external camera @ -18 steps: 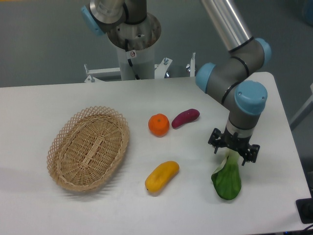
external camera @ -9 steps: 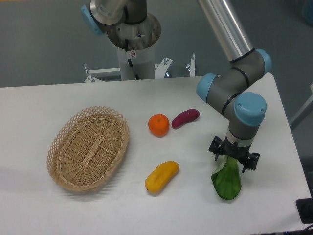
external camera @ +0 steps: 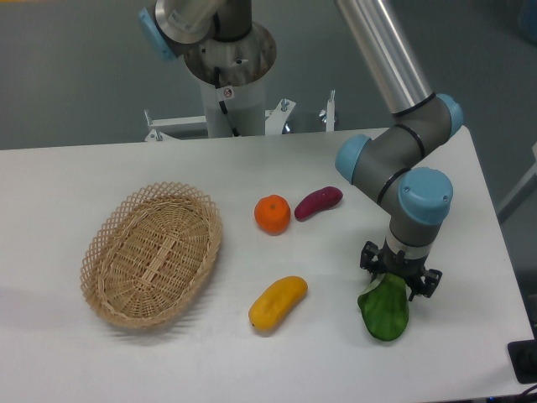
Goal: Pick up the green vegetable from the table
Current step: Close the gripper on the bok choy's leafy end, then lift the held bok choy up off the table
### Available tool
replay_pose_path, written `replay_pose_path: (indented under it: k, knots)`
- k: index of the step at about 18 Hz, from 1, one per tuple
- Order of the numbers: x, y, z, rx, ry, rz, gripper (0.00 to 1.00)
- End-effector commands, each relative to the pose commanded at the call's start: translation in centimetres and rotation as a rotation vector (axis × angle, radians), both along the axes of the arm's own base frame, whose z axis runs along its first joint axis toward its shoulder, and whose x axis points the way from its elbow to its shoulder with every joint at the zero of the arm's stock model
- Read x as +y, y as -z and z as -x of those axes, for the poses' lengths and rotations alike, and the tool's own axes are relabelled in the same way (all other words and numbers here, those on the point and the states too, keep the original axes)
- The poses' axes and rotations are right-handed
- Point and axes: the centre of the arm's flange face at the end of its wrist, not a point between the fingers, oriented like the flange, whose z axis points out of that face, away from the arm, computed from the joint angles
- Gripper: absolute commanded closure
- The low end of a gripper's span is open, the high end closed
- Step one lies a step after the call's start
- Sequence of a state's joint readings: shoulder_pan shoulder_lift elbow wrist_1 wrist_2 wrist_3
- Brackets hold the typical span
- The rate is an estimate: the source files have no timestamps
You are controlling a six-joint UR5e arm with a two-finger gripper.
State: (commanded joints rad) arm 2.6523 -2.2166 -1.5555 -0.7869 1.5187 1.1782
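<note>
Two-finger hand [external camera: 399,277] sits low over the pale stem end of the dark green leafy toy vegetable [external camera: 384,308], on the white table [external camera: 252,353] near its right edge. Cannot tell whether the fingers have closed. Approach looks done; lift not yet done.

pincer [external camera: 400,277] lower, shifted slightly left; green vegetable [external camera: 385,309] nudged left, stem end now hidden

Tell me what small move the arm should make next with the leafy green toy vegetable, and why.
Probably close the fingers. The gripper sits low over the stem end of the dark green leafy toy vegetable, which lies on the white table. Whether the grip is already shut cannot be told; if it is, lift straight up.
</note>
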Motion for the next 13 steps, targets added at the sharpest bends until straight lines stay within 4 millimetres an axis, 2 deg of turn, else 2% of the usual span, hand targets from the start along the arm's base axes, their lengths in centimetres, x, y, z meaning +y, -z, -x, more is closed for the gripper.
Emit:
replay_pose_path:
  k: [3,9,13]
  knots:
    - [0.0,-0.6,0.0,0.006,-0.009,-0.005,0.94]
    - [0.1,-3.0,0.0,0.032,-0.014,-0.029,0.94]
    - [0.1,-5.5,-0.3,0.051,-0.037,-0.052,0.94]
